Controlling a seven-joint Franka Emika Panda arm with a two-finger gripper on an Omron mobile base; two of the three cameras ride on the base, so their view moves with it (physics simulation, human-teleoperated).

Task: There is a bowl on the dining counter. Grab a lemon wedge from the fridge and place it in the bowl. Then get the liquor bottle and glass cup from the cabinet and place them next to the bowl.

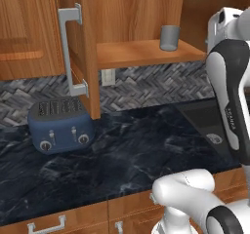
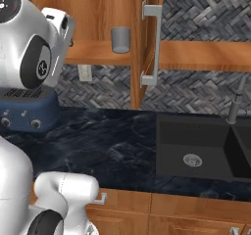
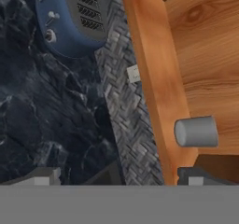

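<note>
Standing upright on the open cabinet's shelf (image 1: 132, 52), the glass cup (image 1: 169, 37) sits beside the tool (image 3: 116, 177), whose spread fingertips (image 3: 198, 176) are cut off at the frame's bottom.

One glass cup (image 1: 169, 37) is standing on the open cabinet's (image 1: 146, 52) shelf. One blue toaster (image 1: 61, 126) is sitting on the counter (image 1: 136, 155), showing what seem to be two knobs. One sink (image 2: 196, 151), one faucet (image 2: 236, 102) and one wall outlet (image 1: 108, 77) are showing.
</note>
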